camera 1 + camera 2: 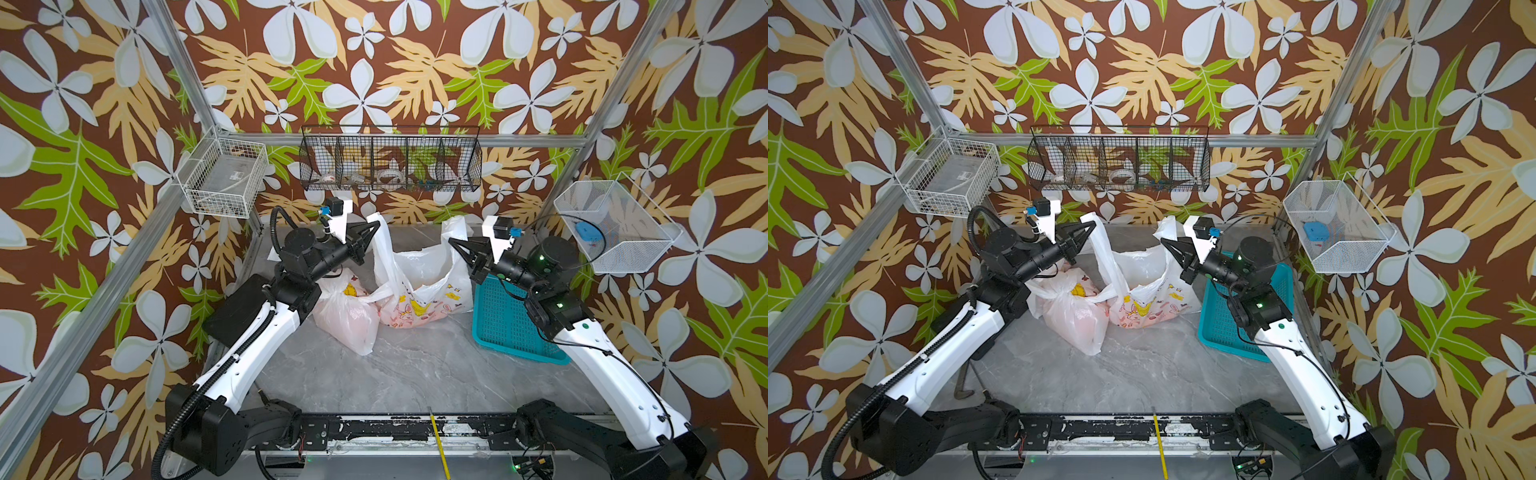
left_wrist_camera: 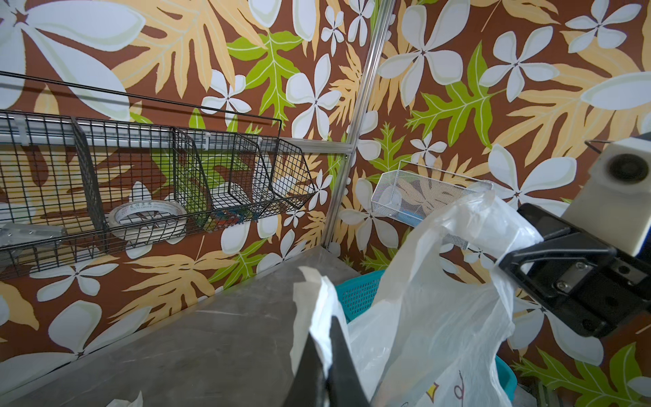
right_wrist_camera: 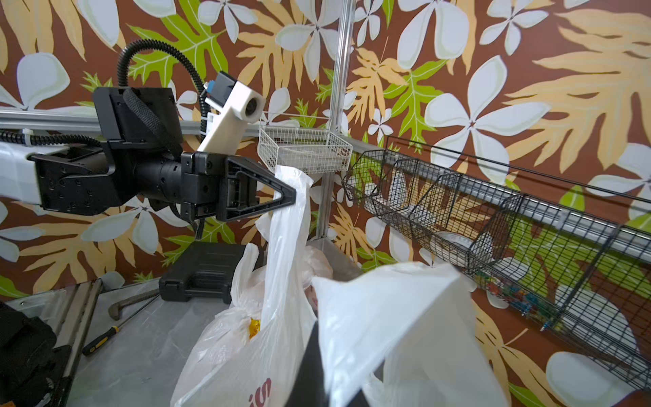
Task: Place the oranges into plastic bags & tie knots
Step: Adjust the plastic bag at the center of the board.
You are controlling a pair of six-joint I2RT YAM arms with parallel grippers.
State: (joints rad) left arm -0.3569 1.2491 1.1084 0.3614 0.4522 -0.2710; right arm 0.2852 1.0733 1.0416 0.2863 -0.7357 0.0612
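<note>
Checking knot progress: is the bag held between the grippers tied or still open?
Open, untied: the left gripper and right gripper each pinch the bag at its top, spread apart, mouth gaping; no knot visible.

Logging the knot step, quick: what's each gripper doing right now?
Left gripper: closed on one bag handle.
Right gripper: closed on the other bag handle.
</note>
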